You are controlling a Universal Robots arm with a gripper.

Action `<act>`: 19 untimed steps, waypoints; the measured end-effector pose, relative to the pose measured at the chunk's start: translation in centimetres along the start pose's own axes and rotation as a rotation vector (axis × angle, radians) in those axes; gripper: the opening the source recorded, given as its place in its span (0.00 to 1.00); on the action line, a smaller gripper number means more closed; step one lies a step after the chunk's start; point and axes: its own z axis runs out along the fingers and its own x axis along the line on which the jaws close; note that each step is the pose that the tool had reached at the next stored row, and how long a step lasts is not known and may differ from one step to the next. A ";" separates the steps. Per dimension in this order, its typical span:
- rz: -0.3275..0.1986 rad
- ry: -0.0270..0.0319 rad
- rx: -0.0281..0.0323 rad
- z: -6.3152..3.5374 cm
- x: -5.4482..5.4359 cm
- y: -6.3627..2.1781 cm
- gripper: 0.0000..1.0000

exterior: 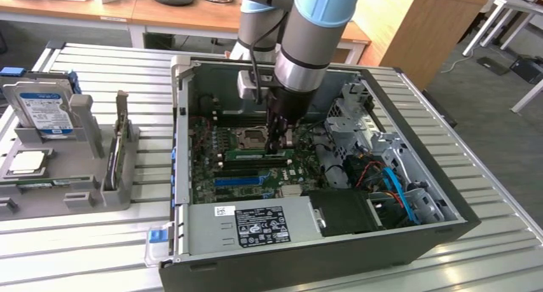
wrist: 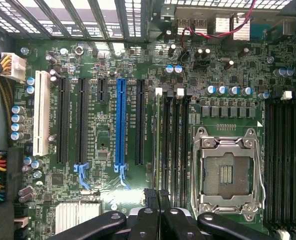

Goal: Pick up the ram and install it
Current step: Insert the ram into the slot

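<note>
Ram (exterior: pixel 257 156) stands on its edge in a memory slot of the motherboard (exterior: pixel 206 174), beside the processor socket (exterior: pixel 254 137), and the gripper (exterior: pixel 276 147), its fingers drawn almost fully together, touches the ram's upper edge, while the arm (exterior: pixel 301 44) reaches straight down into the open computer case (exterior: pixel 339 260).

Arm (exterior: pixel 306 37) reaches into open computer case (exterior: pixel 441 209); jaws closed, tips at ram (exterior: pixel 250 156) on motherboard (exterior: pixel 246 184).
</note>
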 end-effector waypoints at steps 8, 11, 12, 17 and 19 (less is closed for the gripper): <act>0.000 0.0000 0.0007 0.40 -0.1 -0.03 0.12; 0.000 0.0003 0.0006 0.42 -0.1 -0.02 0.12; 0.000 0.0003 0.0006 0.42 -0.1 -0.02 0.12; 0.000 0.0003 0.0006 0.60 -0.1 0.01 0.12; 0.000 0.0001 0.0007 0.64 -0.1 0.01 0.12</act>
